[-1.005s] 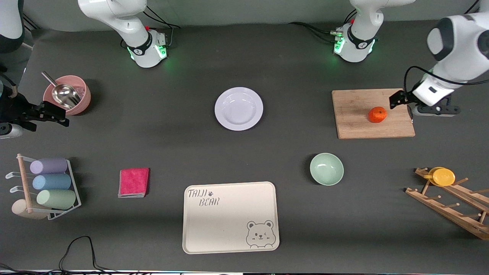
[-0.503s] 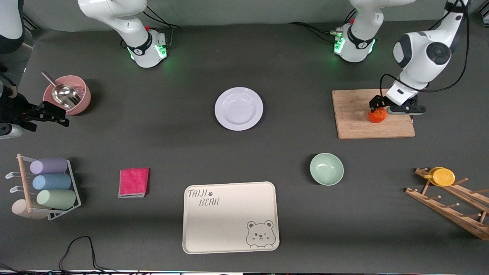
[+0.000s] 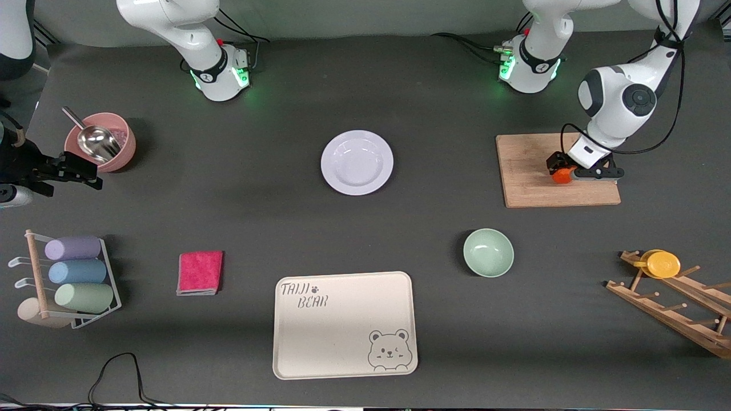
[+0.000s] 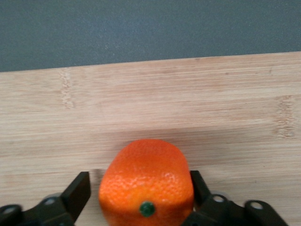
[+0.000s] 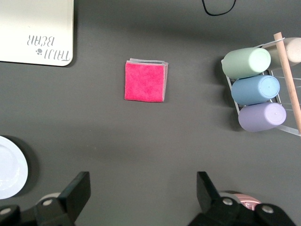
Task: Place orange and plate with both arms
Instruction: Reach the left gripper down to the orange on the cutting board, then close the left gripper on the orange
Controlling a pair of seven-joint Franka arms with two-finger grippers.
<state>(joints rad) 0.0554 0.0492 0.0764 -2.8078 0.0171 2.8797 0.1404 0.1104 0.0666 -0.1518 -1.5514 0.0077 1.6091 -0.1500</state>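
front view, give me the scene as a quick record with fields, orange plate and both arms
orange: small round bright-orange fruit resting on the bamboo cutting board, toward the left arm's end of the table
plate: round shallow white plate on the dark table, nothing on it
left gripper: down at the orange, jaws either side of it, one touching, the other with a slight gap
right gripper: waits with jaws open beside the pink bowl holding a metal scoop
tray: cream rectangular bear tray, nearer the camera than the plate

Left gripper (image 3: 562, 172) lowered, jaws almost fully spread; right gripper (image 3: 85, 171) waits, spread wide.
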